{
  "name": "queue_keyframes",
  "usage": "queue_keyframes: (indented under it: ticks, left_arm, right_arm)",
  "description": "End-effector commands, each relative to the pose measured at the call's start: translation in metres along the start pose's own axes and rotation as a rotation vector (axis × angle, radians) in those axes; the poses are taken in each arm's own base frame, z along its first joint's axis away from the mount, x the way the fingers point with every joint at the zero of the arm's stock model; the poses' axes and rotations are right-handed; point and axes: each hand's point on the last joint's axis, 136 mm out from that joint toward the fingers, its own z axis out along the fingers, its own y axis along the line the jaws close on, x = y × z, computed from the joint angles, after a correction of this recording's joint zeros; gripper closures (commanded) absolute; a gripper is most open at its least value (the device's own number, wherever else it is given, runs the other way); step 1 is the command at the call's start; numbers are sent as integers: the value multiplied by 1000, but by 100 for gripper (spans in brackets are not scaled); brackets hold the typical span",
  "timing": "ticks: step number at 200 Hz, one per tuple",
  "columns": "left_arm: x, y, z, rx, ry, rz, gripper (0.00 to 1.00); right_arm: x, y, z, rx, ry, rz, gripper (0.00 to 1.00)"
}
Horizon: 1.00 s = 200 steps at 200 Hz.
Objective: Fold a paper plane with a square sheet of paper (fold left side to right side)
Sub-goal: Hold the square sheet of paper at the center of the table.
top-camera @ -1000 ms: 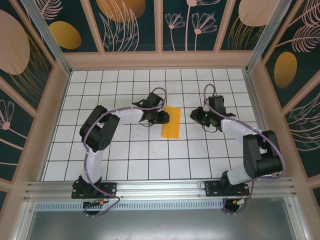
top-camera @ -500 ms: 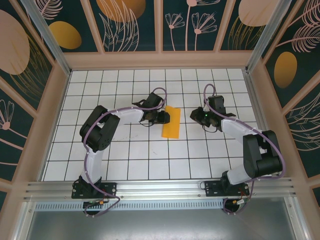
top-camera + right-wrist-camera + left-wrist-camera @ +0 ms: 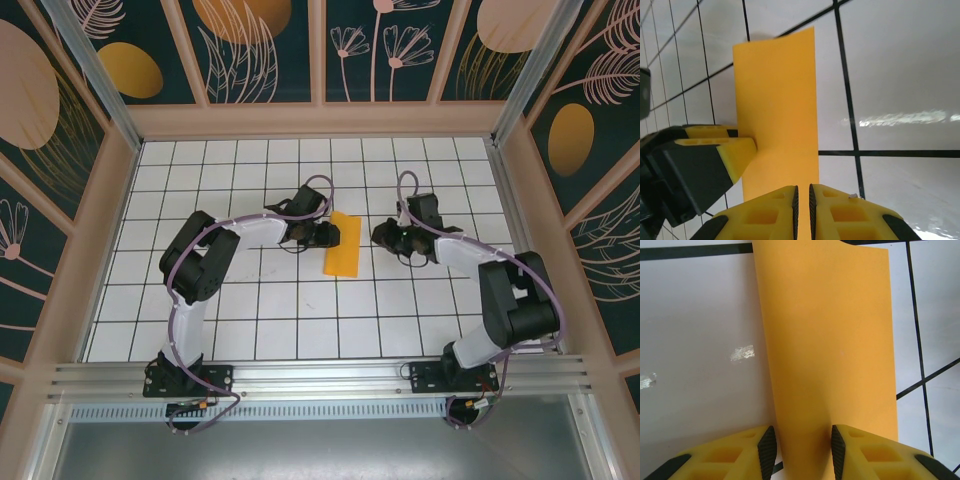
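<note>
Paper (image 3: 343,244), half-folded, runs btwn your left gripper (image 3: 801,440)'s parted fingers, prob. steadying the crease; right gripper (image 3: 802,192) nearly closed, empty, just short of it.

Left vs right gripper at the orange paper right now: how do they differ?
The left gripper has its yellow fingers apart, with the folded orange paper sheet filling the gap. The right gripper has its fingers nearly together, leaving just a slit. The left gripper is at the paper's left edge, the right gripper at its right side. Both sit low over the white tiled table, pointing at the paper.
</note>
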Motion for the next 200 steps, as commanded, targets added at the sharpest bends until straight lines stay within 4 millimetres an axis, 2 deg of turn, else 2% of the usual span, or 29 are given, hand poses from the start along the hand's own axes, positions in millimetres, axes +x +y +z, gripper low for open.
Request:
queue_keyframes:
  ticks: [1, 46, 77, 160, 200]
  left_arm:
    - [25, 26, 21, -81, 76, 2, 60]
    - [25, 26, 21, -81, 77, 1, 60]
    - [25, 26, 21, -81, 77, 2, 60]
    - [25, 26, 20, -83, 73, 1, 60]
    - [13, 19, 2, -83, 32, 20, 55]
  right_arm:
    - [-6, 23, 9, -57, 2, -15, 82]
    - [0, 35, 31, -65, 41, -23, 82]
    - [2, 35, 48, -53, 68, -18, 83]
    - [29, -15, 72, 115, 168, 25, 83]
    - [41, -38, 71, 197, 195, 34, 83]
